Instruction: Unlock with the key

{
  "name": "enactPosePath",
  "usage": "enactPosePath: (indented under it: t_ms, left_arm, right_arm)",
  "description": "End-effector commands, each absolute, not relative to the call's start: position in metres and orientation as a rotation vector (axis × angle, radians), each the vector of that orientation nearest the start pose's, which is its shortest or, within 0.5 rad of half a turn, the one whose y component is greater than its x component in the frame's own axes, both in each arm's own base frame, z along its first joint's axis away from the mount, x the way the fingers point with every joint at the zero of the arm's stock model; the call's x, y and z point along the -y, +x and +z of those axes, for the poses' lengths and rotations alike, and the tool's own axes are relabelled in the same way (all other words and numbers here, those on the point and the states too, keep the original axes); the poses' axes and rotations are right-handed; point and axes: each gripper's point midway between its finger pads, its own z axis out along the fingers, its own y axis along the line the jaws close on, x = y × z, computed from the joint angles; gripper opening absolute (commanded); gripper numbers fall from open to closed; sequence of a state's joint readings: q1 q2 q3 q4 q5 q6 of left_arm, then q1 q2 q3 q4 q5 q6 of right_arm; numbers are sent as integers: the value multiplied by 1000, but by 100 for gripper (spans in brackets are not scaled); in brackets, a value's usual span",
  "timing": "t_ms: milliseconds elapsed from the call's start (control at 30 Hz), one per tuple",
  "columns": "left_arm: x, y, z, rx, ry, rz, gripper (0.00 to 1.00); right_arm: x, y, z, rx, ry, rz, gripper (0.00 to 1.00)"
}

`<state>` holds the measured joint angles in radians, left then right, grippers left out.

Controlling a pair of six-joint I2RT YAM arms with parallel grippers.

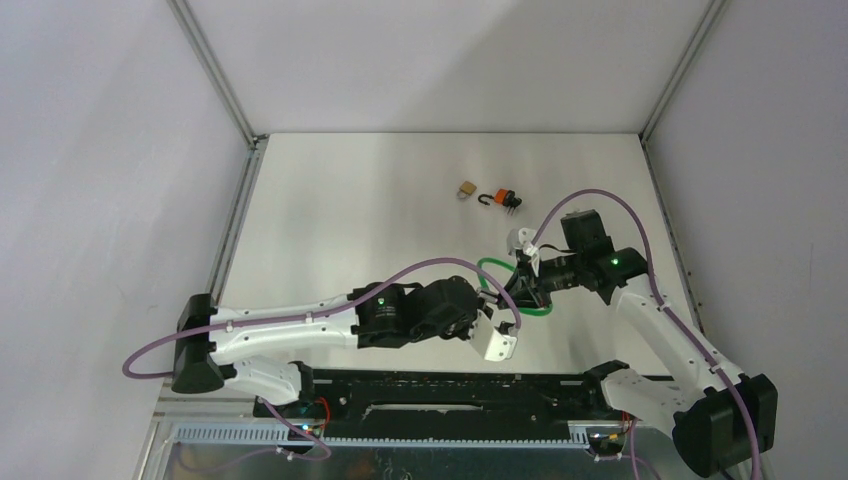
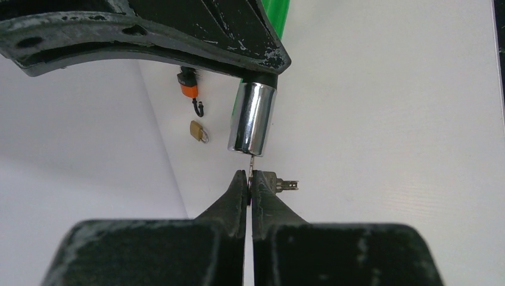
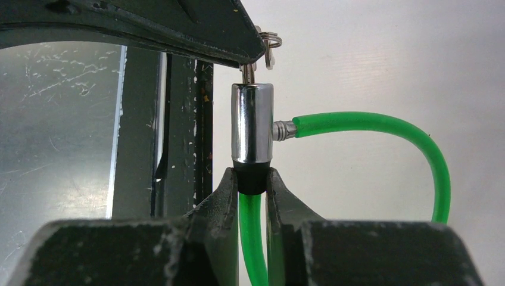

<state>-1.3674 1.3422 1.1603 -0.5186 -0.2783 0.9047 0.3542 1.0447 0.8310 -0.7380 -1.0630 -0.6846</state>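
A green cable lock has a chrome cylinder. My right gripper is shut on the black collar at the cylinder's end and holds it off the table. My left gripper is shut on a small key whose blade runs into the far end of the cylinder. A second key hangs beside the left fingers on a ring. In the top view the two grippers meet tip to tip at the near right, with the green cable looping behind them.
A small brass padlock and an orange padlock with an open black shackle lie at the back of the white table; both show in the left wrist view. A black rail and a metal plate run along the near edge.
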Motion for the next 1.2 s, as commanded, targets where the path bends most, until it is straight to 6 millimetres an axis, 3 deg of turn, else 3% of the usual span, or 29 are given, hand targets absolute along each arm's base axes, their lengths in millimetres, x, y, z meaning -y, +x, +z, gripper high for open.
enactPosePath:
  t_ms: [0, 233, 467, 533, 667, 833, 1033, 1167]
  left_arm:
    - [370, 147, 236, -1031, 1858, -52, 0]
    - [372, 152, 241, -1044, 1835, -23, 0]
    - [379, 155, 245, -1061, 1823, -18, 0]
    - [381, 155, 247, -1065, 1820, -24, 0]
    - [384, 155, 248, -1093, 1812, -55, 0]
    - [385, 153, 248, -1117, 1807, -107, 0]
    - [379, 156, 249, -1127, 1788, -101, 0]
    - [372, 161, 258, -1133, 1759, -108, 21]
  right_arm:
    - [-221, 160, 204, -1509, -1430, 1146, 17]
    - [-220, 160, 194, -1563, -1413, 1156, 28]
    - [-221, 160, 193, -1573, -1409, 1155, 31]
    - [-222, 160, 192, -1573, -1411, 1154, 24]
    - [-222, 163, 196, -1559, -1405, 1136, 0]
    - [-223, 161, 204, -1507, -1410, 1122, 0]
    - [-218, 159, 201, -1499, -1422, 1097, 0]
    - [-215, 160, 200, -1497, -1423, 1074, 0]
